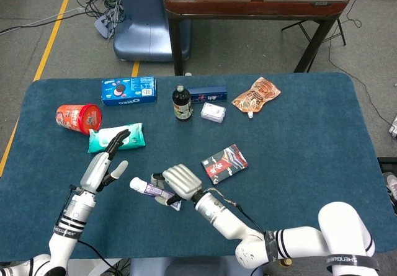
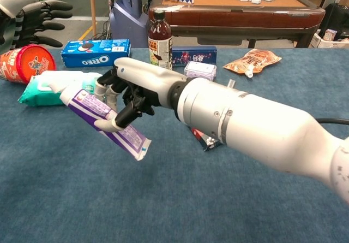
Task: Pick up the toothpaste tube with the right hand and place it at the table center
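Observation:
My right hand (image 1: 178,181) (image 2: 128,88) grips the white and purple toothpaste tube (image 1: 151,191) (image 2: 103,123) and holds it lifted off the blue table (image 1: 298,133). In the chest view the tube slants down to the right, cap end up at the left. The tube hangs over the table's front left part. My left hand (image 1: 105,161) (image 2: 30,15) is open with fingers spread, raised to the left of the tube, near the green wipes pack (image 1: 116,137) (image 2: 54,86).
A black patterned box (image 1: 224,162) lies right of the hand. Along the back stand a red cup (image 1: 79,118), an Oreo box (image 1: 128,90), a dark bottle (image 1: 181,103), a dark blue box (image 1: 208,94), a small white pack (image 1: 213,112) and an orange pouch (image 1: 256,95).

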`<state>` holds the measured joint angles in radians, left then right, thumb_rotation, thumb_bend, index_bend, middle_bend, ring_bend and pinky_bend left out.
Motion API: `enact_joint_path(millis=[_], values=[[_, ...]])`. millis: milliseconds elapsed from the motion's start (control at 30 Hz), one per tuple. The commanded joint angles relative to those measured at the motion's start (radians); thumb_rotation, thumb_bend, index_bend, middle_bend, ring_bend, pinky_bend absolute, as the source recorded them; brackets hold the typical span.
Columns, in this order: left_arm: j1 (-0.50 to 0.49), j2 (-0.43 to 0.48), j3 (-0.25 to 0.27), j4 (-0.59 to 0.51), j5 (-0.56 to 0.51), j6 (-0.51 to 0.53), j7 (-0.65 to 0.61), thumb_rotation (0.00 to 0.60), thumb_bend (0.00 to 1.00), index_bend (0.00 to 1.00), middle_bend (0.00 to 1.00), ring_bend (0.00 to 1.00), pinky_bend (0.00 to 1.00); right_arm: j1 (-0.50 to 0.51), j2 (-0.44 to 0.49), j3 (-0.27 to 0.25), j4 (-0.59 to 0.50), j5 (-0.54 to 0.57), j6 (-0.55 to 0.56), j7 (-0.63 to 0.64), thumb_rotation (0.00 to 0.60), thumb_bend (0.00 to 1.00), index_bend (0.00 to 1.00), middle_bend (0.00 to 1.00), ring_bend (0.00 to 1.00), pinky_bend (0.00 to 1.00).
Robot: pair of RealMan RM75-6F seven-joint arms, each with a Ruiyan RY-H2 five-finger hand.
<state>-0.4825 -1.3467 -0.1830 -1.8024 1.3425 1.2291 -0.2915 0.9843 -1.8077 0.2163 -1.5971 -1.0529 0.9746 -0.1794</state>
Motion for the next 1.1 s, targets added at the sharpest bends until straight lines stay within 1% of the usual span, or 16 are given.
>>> enact_joint_path(millis=[33, 333, 667, 933, 1100], values=[[-0.001, -0.006, -0.001, -0.001, -0.001, -0.005, -0.007, 0.000, 0.15, 0.00, 0.00, 0.00, 0.10, -0.009, -0.039, 0.008, 0.044, -0.042, 0.022, 0.016, 0.600, 0.99, 0.91, 0.79, 0.76, 0.79], [-0.007, -0.034, -0.013, 0.008, -0.015, -0.022, -0.033, 0.000, 0.15, 0.00, 0.00, 0.00, 0.10, -0.014, -0.095, 0.033, 0.095, -0.081, 0.017, 0.049, 0.600, 0.99, 0.91, 0.80, 0.76, 0.79], [-0.009, -0.052, -0.017, 0.007, -0.027, -0.040, -0.046, 0.000, 0.15, 0.00, 0.00, 0.00, 0.10, -0.008, -0.132, 0.061, 0.128, -0.095, 0.005, 0.040, 0.600, 0.98, 0.92, 0.80, 0.77, 0.79], [-0.017, -0.075, -0.028, 0.011, -0.035, -0.047, -0.043, 0.000, 0.15, 0.00, 0.00, 0.00, 0.10, 0.003, -0.160, 0.093, 0.140, -0.070, -0.007, 0.006, 0.600, 0.99, 0.92, 0.80, 0.77, 0.79], [-0.017, -0.084, -0.026, 0.015, -0.031, -0.049, -0.044, 0.000, 0.15, 0.00, 0.00, 0.00, 0.10, 0.008, -0.166, 0.109, 0.143, -0.046, -0.019, -0.012, 0.600, 0.98, 0.92, 0.80, 0.77, 0.79]])
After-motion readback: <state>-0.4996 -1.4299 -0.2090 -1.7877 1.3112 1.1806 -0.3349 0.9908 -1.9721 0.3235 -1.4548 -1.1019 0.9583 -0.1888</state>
